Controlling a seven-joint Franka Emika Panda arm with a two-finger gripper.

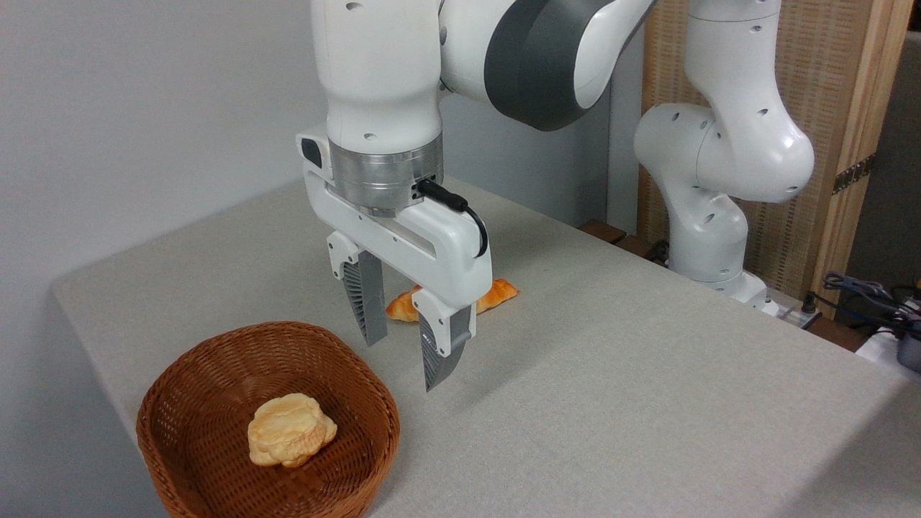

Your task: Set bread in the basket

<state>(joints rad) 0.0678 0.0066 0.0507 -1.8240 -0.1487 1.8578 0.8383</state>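
The bread (498,293) is a golden orange-brown loaf lying on the grey table behind my gripper; only its two ends show, the middle is hidden by a finger. My gripper (404,363) hangs open above the table, in front of the loaf and holding nothing. One finger (363,298) is at the left, the other finger (440,349) is nearer the camera. The reddish-brown wicker basket (216,374) sits at the front left, just left of the gripper.
A pale yellow lumpy bun (291,429) lies inside the basket. The arm's base (709,237) stands at the back right by a wooden screen. Cables (874,298) lie at the far right. The table's edge runs close beside the basket on the left.
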